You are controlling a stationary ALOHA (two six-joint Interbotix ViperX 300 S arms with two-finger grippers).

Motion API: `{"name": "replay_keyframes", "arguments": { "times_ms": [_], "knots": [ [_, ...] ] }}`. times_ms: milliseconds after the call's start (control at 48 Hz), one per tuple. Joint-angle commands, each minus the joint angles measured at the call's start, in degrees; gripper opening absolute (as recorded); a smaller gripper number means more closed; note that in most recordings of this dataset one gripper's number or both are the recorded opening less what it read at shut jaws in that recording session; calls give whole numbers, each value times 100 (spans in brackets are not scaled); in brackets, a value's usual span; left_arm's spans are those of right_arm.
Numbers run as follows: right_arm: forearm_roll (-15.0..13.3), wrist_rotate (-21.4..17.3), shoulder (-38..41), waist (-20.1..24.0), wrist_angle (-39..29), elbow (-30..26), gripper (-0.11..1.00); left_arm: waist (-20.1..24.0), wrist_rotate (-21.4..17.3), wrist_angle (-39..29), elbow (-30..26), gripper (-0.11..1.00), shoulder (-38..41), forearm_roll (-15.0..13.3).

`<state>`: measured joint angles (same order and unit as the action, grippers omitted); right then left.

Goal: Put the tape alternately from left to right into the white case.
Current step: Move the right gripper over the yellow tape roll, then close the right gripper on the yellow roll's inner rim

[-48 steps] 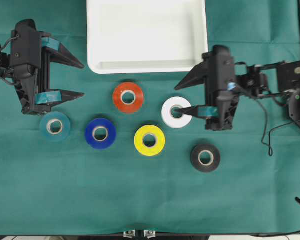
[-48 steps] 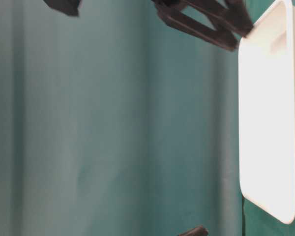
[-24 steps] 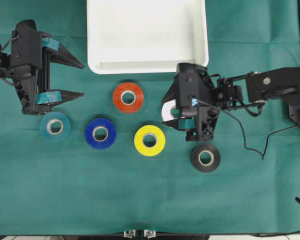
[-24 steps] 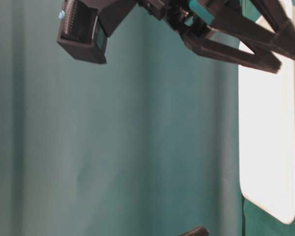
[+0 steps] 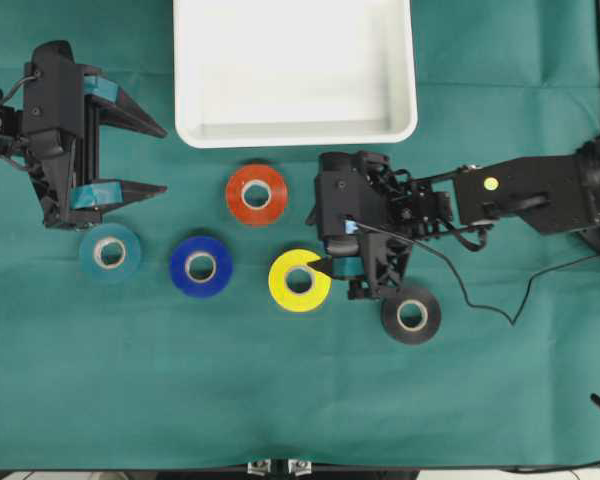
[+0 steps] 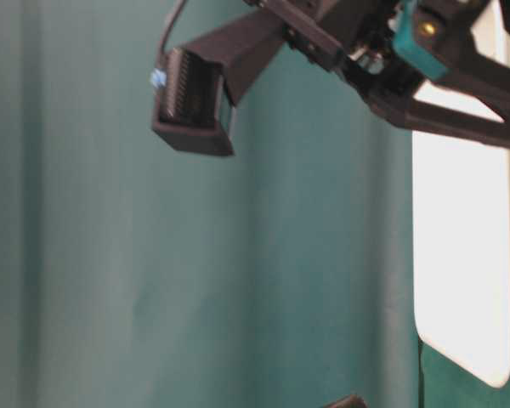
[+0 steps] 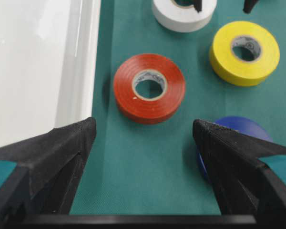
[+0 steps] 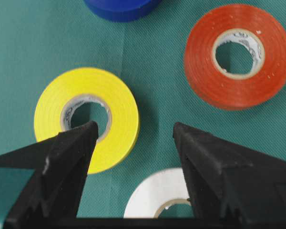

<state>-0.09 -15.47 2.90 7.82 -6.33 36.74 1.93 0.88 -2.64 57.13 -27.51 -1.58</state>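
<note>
Tape rolls: six on cloth (image 5: 100, 400); one white case (image 5: 295, 135); two grippers

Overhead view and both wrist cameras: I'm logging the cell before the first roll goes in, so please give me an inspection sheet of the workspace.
Surface: green cloth covers the table.
Job's things: white case holds no rolls. Teal roll, blue roll, red-orange roll, yellow roll and black roll lie flat on the cloth; white roll sits under the right arm.
Clutter: nothing seen.
Grippers: left claw open, holding nothing, above the teal roll in the picture. Right claw open over the white roll, one fingertip overlapping the yellow roll.
Cables: black cable loops from the right arm.
Surroundings: metal brackets at the near edge.
</note>
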Motion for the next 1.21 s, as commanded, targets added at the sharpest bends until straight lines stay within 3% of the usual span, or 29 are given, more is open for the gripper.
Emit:
{"name": "replay_keyframes", "arguments": {
  "times_ms": [0, 375, 625, 1187],
  "knots": [
    [-9, -9, 35, 26, 18, -185, 74, 18, 0, 18, 35, 63, -26, -9],
    [-9, -35, 360, 79, 18, -422, 74, 26, 0, 26, 114, 63, -26, -9],
    [-35, -352, 554, 149, 0, -492, 74, 79, 0, 26, 141, 63, -26, -9],
    [-88, -369, 879, 105, 18, -501, 74, 114, 9, 18, 132, 63, -26, -9]
  ]
}}
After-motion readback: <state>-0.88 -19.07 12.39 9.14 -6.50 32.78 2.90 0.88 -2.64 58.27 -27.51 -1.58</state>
